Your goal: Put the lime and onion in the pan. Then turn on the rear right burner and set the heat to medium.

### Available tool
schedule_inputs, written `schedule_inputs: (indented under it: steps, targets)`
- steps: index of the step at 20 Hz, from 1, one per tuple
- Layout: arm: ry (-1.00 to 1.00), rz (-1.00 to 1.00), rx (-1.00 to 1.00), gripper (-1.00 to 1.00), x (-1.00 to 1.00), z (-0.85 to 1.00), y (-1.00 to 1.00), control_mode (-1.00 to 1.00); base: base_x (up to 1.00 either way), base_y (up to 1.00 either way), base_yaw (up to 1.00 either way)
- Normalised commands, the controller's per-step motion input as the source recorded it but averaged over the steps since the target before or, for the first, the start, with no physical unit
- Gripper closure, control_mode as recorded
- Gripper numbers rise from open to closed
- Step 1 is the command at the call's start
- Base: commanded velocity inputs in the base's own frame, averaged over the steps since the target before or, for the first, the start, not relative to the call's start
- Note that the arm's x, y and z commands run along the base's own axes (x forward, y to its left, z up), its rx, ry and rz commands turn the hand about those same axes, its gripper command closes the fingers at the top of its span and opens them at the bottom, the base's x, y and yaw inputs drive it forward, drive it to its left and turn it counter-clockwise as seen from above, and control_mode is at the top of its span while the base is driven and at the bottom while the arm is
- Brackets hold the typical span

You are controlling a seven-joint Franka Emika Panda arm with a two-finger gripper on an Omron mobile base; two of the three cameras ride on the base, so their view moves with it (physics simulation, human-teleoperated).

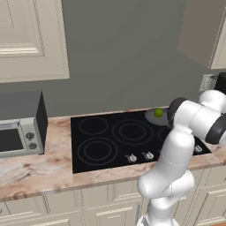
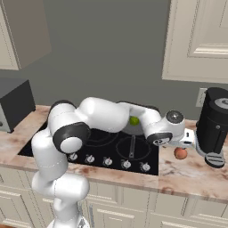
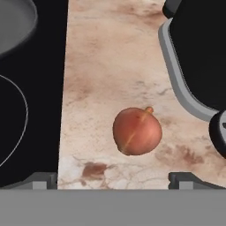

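End effector [image 3: 113, 178] wide open above onion [image 3: 137, 131]

Base views flanking the cooktop [image 1: 119, 137]; hand view straight down, close.

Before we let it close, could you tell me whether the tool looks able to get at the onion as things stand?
Probably yes: the tool hangs open above the onion, which lies alone on the counter between the cooktop and the coffee machine, with nothing in between.
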Motion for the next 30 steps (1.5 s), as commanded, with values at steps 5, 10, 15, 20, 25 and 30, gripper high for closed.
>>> schedule_inputs:
  steps: [5, 10, 15, 20, 25, 30]
  targets:
    - [0.02, 0.07, 0.0, -1.0, 0.02, -0.12, 0.0, -1.0, 0.0, 0.0, 0.0]
    - [0.03, 0.06, 0.0, -1.0, 0.02, -0.21, 0.0, -1.0, 0.0, 0.0, 0.0]
    - [0.04, 0.04, 0.0, -1.0, 0.22, -0.12, 0.0, -1.0, 0.0, 0.0, 0.0]
    - [0.01, 0.01, 0.0, -1.0, 0.4, 0.0, 0.0, -1.0, 0.0, 0.0, 0.0]
    - [0.01, 0.0, 0.0, -1.0, 0.3, 0.0, -0.09, -1.0, 0.0, 0.0, 0.0]
    - [0.0, 0.0, 0.0, -1.0, 0.03, -0.01, -0.09, -1.0, 0.0, 0.0, 0.0]
